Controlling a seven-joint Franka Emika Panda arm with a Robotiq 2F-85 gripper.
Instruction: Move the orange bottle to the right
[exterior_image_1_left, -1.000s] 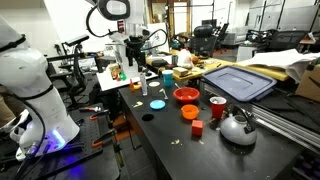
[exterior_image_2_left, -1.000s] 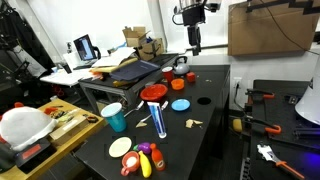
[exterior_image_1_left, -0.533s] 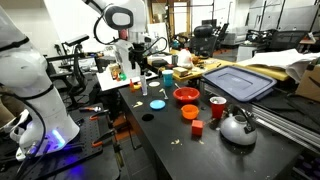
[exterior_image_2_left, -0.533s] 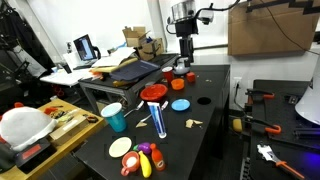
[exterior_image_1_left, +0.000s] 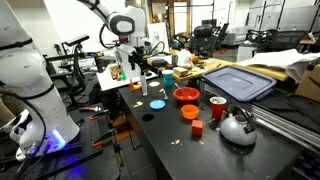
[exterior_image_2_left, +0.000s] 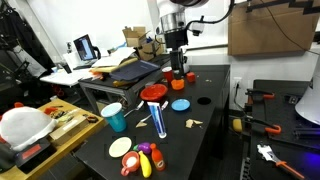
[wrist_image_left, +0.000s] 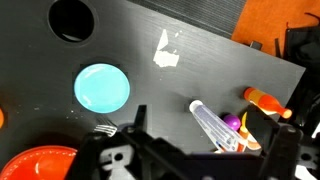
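A slim upright orange bottle (exterior_image_1_left: 132, 90) stands at the far left edge of the black table; it is small and blurred. It seems to be the small orange shape (exterior_image_2_left: 237, 124) by the table's right edge. An orange patch (wrist_image_left: 275, 25) inside the table edge in the wrist view may be the same bottle; I cannot tell. My gripper (exterior_image_1_left: 131, 66) (exterior_image_2_left: 177, 62) hangs high above the table, apart from the bottle. Its fingers (wrist_image_left: 200, 150) look open and empty.
On the table are a red bowl (exterior_image_1_left: 186, 96), blue disc (wrist_image_left: 103, 87), low orange dish (exterior_image_1_left: 189, 111), red cube (exterior_image_1_left: 197, 127), red cup (exterior_image_1_left: 217, 107), kettle (exterior_image_1_left: 238, 127), teal cup (exterior_image_2_left: 115, 117), clear tube (wrist_image_left: 215, 125) and toy fruit (exterior_image_2_left: 140, 160).
The arm has come down and moved across above the table, away from the kettle end toward the middle. Nothing on the table has moved.
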